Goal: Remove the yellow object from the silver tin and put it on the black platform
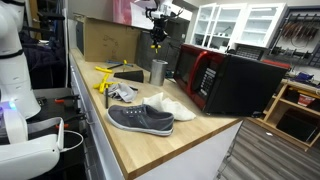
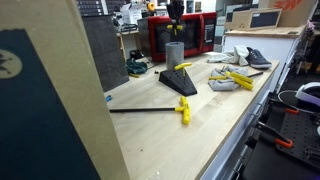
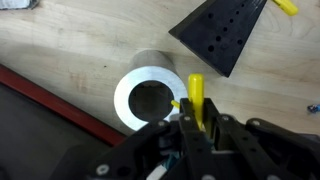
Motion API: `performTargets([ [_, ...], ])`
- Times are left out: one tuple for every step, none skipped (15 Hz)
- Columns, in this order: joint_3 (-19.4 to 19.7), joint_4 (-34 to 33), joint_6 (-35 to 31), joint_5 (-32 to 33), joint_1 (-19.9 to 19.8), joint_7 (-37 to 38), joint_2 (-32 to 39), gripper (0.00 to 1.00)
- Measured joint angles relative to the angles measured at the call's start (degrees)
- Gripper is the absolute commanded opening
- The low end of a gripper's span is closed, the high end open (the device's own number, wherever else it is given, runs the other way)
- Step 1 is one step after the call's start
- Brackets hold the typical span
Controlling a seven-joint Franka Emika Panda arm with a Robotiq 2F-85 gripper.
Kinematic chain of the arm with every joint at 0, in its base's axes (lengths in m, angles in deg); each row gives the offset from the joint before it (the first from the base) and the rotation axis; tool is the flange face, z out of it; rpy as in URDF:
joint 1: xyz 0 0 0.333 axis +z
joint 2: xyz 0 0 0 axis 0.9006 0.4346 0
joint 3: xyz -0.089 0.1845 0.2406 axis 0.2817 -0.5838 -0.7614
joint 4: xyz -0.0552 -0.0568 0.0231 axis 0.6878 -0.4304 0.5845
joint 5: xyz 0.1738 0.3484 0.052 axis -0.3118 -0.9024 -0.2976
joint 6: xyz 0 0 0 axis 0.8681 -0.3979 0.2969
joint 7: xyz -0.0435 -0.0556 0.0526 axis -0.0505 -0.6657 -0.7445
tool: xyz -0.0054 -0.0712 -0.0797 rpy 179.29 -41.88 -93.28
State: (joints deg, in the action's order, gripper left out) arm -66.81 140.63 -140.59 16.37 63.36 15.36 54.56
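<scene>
The silver tin [image 3: 150, 98] stands upright on the wooden bench, seen from above in the wrist view, with its inside dark. It also shows in both exterior views [image 1: 158, 71] [image 2: 175, 52]. My gripper [image 3: 197, 118] is shut on a thin yellow object [image 3: 196, 92] and holds it just beside the tin's rim. In both exterior views the gripper [image 1: 157, 35] [image 2: 175, 20] hangs well above the tin. The black platform [image 3: 220, 30] lies on the bench next to the tin [image 1: 128, 75] [image 2: 180, 80]. Another yellow piece [image 3: 285, 6] rests at its edge.
A black-and-red microwave [image 1: 225, 80] stands behind the tin. A grey shoe [image 1: 140, 118] and a white cloth [image 1: 168, 104] lie near the bench's front. Yellow-handled tools [image 1: 106, 70] [image 2: 184, 110] lie on the bench. A cardboard box [image 1: 110, 40] stands at the back.
</scene>
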Motion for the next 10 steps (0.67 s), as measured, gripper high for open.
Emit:
performTargets([
  [0.14, 0.00, -0.37, -0.92, -0.60, -0.49, 0.57, 0.04],
  [0.26, -0.02, -0.75, -1.61, -1.12, -0.71, 1.10, 0.04],
  [0.39, -0.04, -1.19, -2.27, -1.56, -1.13, 1.57, 0.04],
  [0.50, -0.04, -1.60, -2.90, -1.92, -1.45, 1.98, 0.04],
  [0.57, -0.05, -1.97, -3.50, -2.28, -1.57, 2.36, 0.04],
  [0.58, -0.08, -2.27, -4.39, -2.65, -1.72, 2.79, 0.04],
  [0.59, -0.11, -2.44, -5.38, -3.03, -2.03, 3.26, 0.04],
  [0.59, -0.15, -2.59, -6.49, -3.36, -2.58, 3.78, 0.04],
  [0.59, -0.18, -2.73, -7.59, -3.66, -2.88, 4.34, 0.04],
  [0.59, -0.20, -2.79, -8.57, -3.94, -3.25, 4.92, 0.04],
])
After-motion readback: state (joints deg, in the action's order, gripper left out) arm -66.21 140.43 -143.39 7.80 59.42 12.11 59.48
